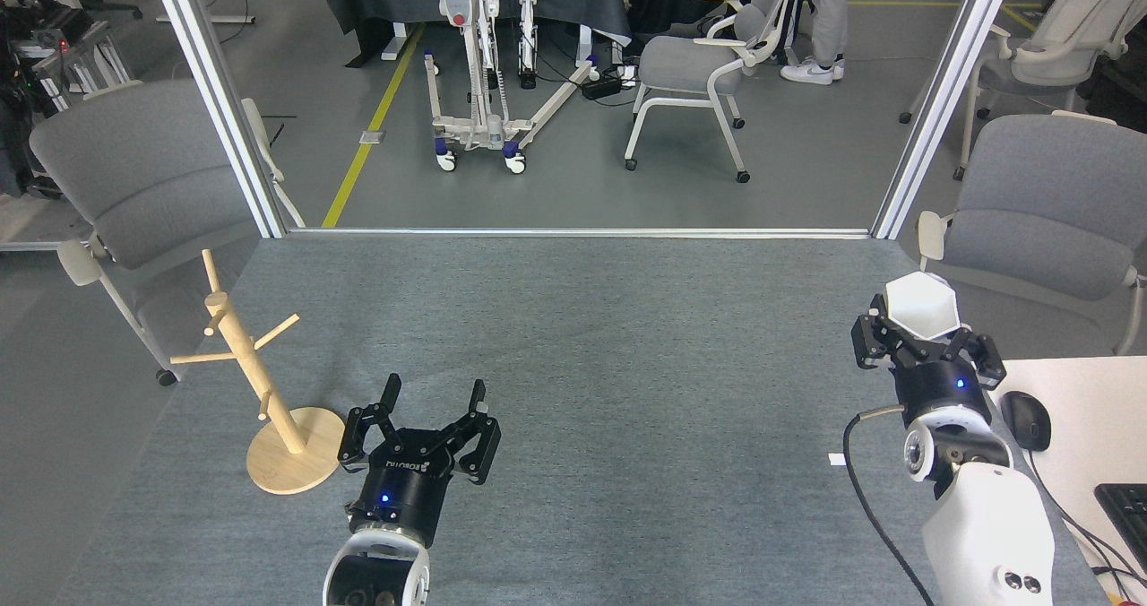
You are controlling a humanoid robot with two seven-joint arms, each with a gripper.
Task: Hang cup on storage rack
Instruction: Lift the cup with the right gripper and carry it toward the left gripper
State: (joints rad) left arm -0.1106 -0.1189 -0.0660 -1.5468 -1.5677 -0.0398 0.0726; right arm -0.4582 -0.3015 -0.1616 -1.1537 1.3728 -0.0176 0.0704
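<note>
Your right gripper (923,341) is clamped around the cup (920,306), lifted off the table (591,337). Left gripper (433,397) spread wide beside the storage rack (260,382).

Table (627,337): grey fabric-covered top before me. It bore the storage rack (260,382), upright on its round base at nine o'clock, and a small white scrap (835,459) at four o'clock.

Lighting: bright, even, overhead. Shadows: soft, faint beneath the storage rack (262,382) on the desk (573,337). Focus: sharp throughout. Glare: none. Edges: slight wide-angle bowing.
</note>
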